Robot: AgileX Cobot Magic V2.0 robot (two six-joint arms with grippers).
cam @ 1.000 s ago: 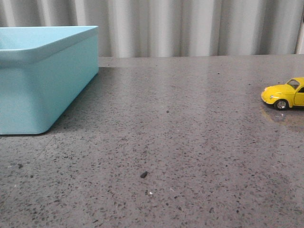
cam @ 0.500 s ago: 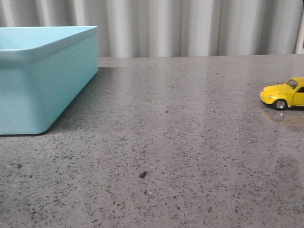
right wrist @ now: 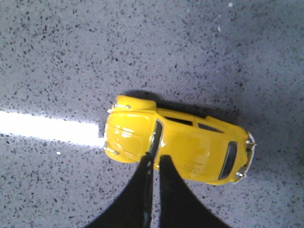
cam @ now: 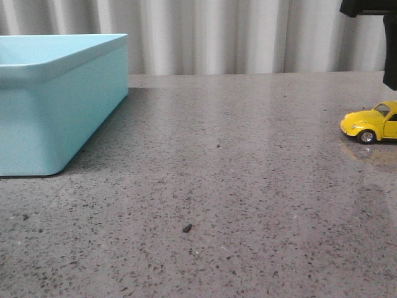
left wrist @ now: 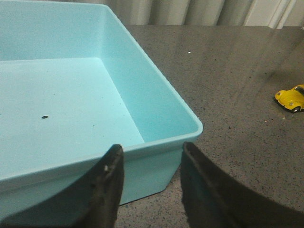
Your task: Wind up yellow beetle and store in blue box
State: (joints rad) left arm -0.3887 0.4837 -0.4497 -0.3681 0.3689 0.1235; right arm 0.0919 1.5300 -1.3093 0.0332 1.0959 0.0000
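Observation:
The yellow beetle (cam: 372,124) stands on its wheels at the table's right edge, partly cut off in the front view. In the right wrist view the yellow beetle (right wrist: 175,145) lies just past my right gripper (right wrist: 155,159). That gripper's fingers are shut, with only a thin slit and nothing between them, and their tips overlap the car's roof. A dark part of the right arm (cam: 391,53) hangs above the car. The blue box (cam: 56,99) sits at the far left. My left gripper (left wrist: 151,148) hovers open over the blue box's near corner (left wrist: 192,126).
The speckled grey stone table (cam: 217,186) runs back to a pale pleated curtain (cam: 217,34). A small dark crumb (cam: 187,228) lies on the table near the front. Another dark speck (left wrist: 44,117) lies on the box floor.
A dark part of the right arm has come into the front view at the top right, above the beetle. The beetle and the box have stayed put.

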